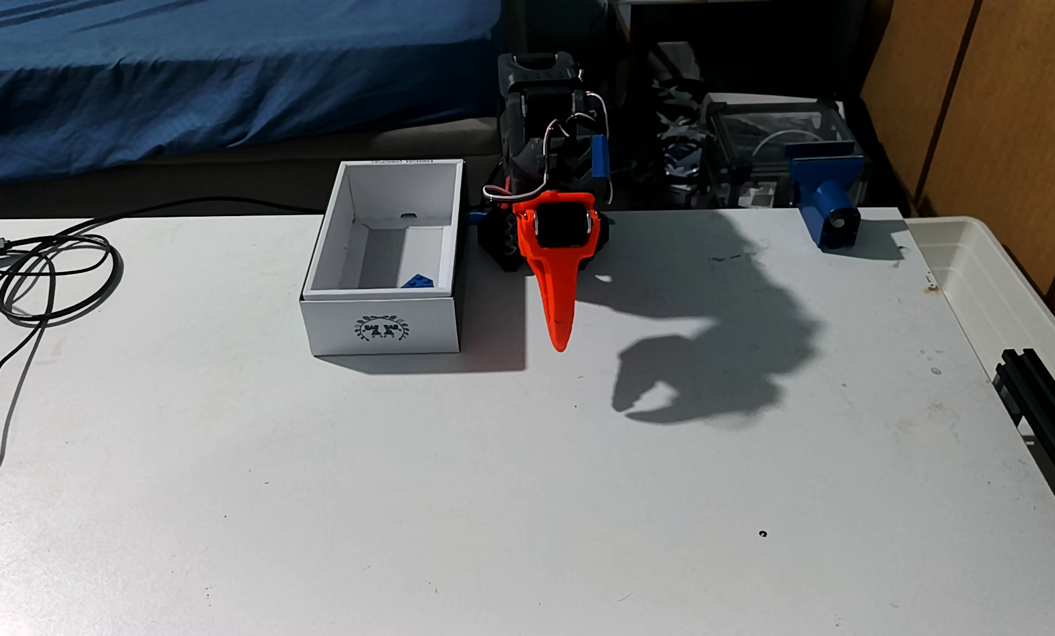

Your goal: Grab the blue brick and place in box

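The hand (558, 342) hangs over the worktop (512, 489) just to the right of the box (384, 324) in the fixed view, its orange finger pointing down and toward the camera. From this angle the second finger hides behind the first, so I cannot tell whether the fingers stand apart or together; the shadow on the worktop hints at a small gap between the tips, but that is weak evidence. Nothing shows between them.

The blue brick (417, 282) lies inside the box, on its floor in the near right corner, partly hidden by the front wall. By that, the placing looks done.

What could go wrong now is mostly a matter of the arm's path. The hand sits near the box's right wall, and a swing to the left could strike that wall, push the light cardboard along the worktop or tip it, and spill the brick. A low sweep could also scrape the fingertip on the worktop. The loose cables (47, 275) on the left lie well apart from the hand, as does the blue clamp-like part (828, 202) at the far right, so both seem an unlikely snag.
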